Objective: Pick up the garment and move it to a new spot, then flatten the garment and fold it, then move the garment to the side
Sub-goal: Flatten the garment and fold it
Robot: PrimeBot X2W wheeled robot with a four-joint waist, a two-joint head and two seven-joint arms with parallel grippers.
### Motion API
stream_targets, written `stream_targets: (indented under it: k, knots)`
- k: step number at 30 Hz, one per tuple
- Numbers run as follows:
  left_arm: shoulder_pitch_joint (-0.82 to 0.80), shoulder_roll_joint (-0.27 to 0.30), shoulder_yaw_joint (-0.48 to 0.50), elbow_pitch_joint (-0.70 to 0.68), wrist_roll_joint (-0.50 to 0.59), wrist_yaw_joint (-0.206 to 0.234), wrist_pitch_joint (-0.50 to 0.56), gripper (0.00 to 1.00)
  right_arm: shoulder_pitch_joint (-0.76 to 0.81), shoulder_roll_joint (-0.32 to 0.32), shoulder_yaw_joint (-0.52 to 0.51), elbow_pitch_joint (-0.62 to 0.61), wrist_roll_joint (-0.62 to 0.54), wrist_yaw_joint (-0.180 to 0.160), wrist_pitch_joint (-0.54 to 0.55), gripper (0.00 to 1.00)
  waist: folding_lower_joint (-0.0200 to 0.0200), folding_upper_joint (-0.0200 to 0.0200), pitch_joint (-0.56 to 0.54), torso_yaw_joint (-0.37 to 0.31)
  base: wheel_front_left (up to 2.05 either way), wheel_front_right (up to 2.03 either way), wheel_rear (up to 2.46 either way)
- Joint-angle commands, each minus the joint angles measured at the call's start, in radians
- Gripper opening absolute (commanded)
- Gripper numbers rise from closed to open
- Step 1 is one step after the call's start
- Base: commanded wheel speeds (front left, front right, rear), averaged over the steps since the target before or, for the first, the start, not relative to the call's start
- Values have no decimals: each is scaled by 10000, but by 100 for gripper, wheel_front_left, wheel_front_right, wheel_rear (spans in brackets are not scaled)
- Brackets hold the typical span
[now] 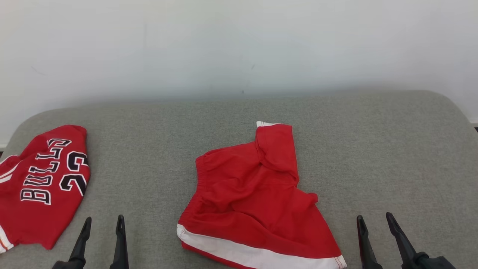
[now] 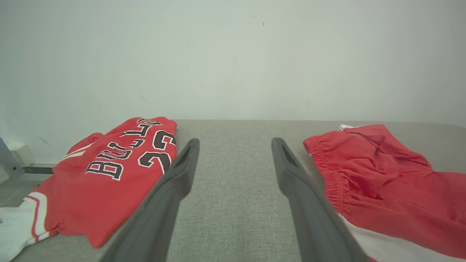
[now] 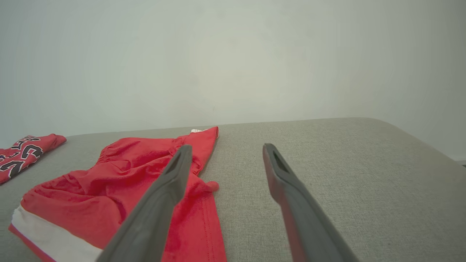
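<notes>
The garment, a pair of red shorts [image 1: 246, 194] with a white side stripe, lies rumpled in the middle of the grey fabric surface [image 1: 373, 149], one leg folded up toward the wall. My left gripper [image 1: 104, 218] is open over bare fabric, to the left of the shorts. My right gripper [image 1: 374, 216] is open too, just right of the hem. In the left wrist view the left gripper [image 2: 235, 142] frames bare surface, with the shorts' waistband [image 2: 382, 174] to its right. In the right wrist view the right gripper [image 3: 227, 146] has its left finger passing in front of the shorts [image 3: 120, 174].
A red jersey [image 1: 41, 186] with "BULLS 23" lettering lies at the surface's left edge, seen also as the jersey [image 2: 109, 174] in the left wrist view. A white wall [image 1: 239, 45] stands right behind the surface. The surface's corners are rounded, and bare fabric stretches out on the right.
</notes>
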Motion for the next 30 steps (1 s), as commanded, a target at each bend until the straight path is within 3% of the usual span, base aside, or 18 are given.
stream_targets:
  k: [1, 30]
  knots:
    - [114, 31, 12, -67, 139, 40, -33, 100, 78, 45, 21, -75, -105, -23, 6, 100, 1, 1, -27, 54, 0, 0, 0]
    - [362, 169, -108, -169, 61, 6, -33, 100, -481, -127, 228, 102, -252, -23, 244, 100, 1, 1, -46, 428, 0, 0, 0]
